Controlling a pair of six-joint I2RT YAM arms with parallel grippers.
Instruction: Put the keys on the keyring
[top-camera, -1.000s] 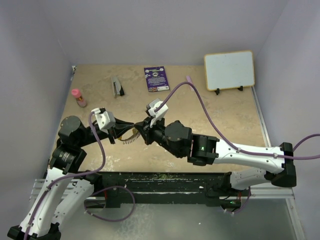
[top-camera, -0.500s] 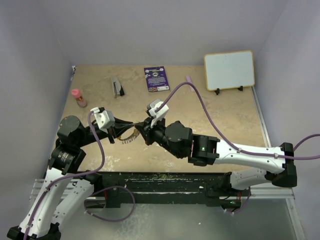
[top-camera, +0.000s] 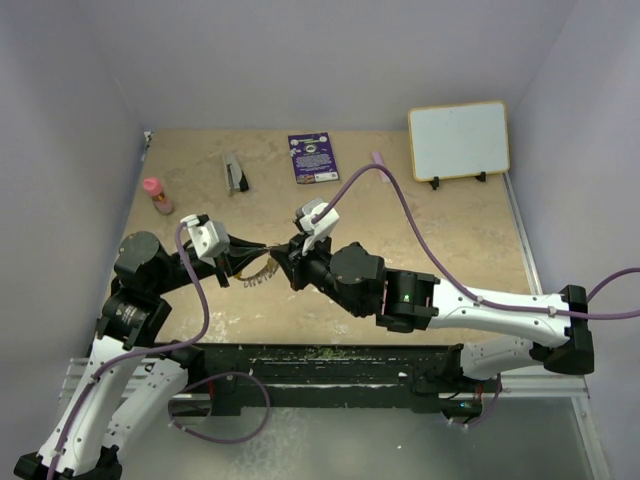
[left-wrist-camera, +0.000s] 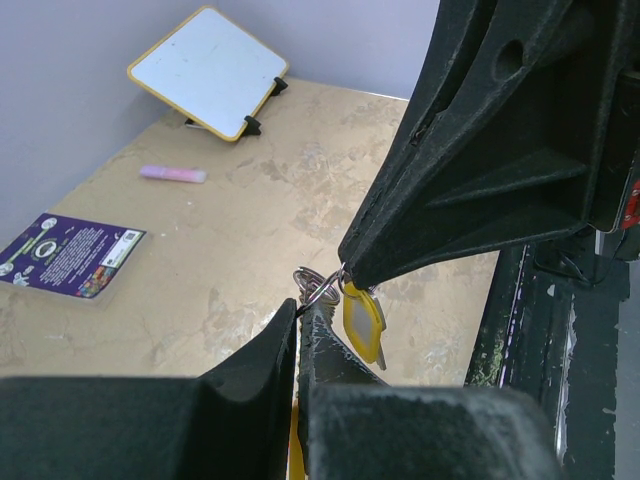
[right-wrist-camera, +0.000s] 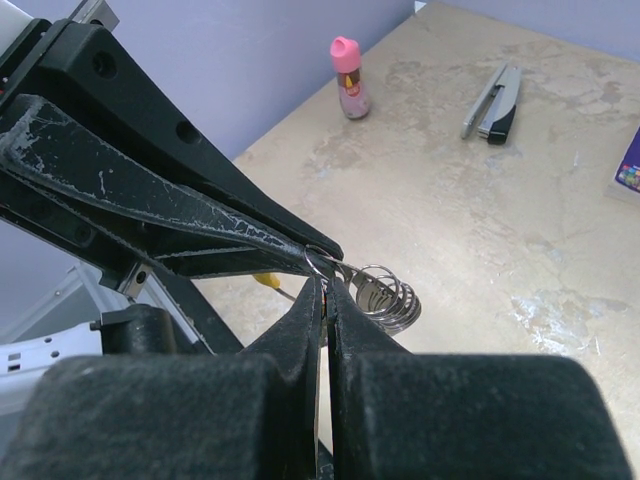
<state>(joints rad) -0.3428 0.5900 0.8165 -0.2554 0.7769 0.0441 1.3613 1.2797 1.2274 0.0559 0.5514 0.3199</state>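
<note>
Scene: two black robot grippers meet tip to tip above a beige table (top-camera: 450, 230), just off its centre toward 8 o'clock in the overhead view.
Keyring (right-wrist-camera: 385, 297): a thin, silvery wire wound into several small loops like a short spring. It is held in the air where the two sets of fingertips meet. From overhead it shows as a short beaded curve hanging below the tips.
Hanging key (left-wrist-camera: 361, 318): tiny, with a bright yellow six-sided head and a short silvery blade pointing down. It dangles at the tip of the right gripper, touching the ring.
Second key (right-wrist-camera: 268, 282): only a yellow sliver and a thin metal stem show, under the left gripper's fingers.
Left gripper (left-wrist-camera: 300, 312): fingers pressed together, pinching the thin wire, tip at the ring.
Right gripper (right-wrist-camera: 322, 285): fingers pressed together on the keyring's wire.
Whiteboard (top-camera: 458, 140): yellow-framed, propped at 2 o'clock.
Purple card (top-camera: 313, 157): lying flat at 12 o'clock.
Grey-and-black tool (top-camera: 236, 172): at 11 o'clock.
Pink-capped bottle (top-camera: 155, 195): upright at 10 o'clock, near the left wall.
</note>
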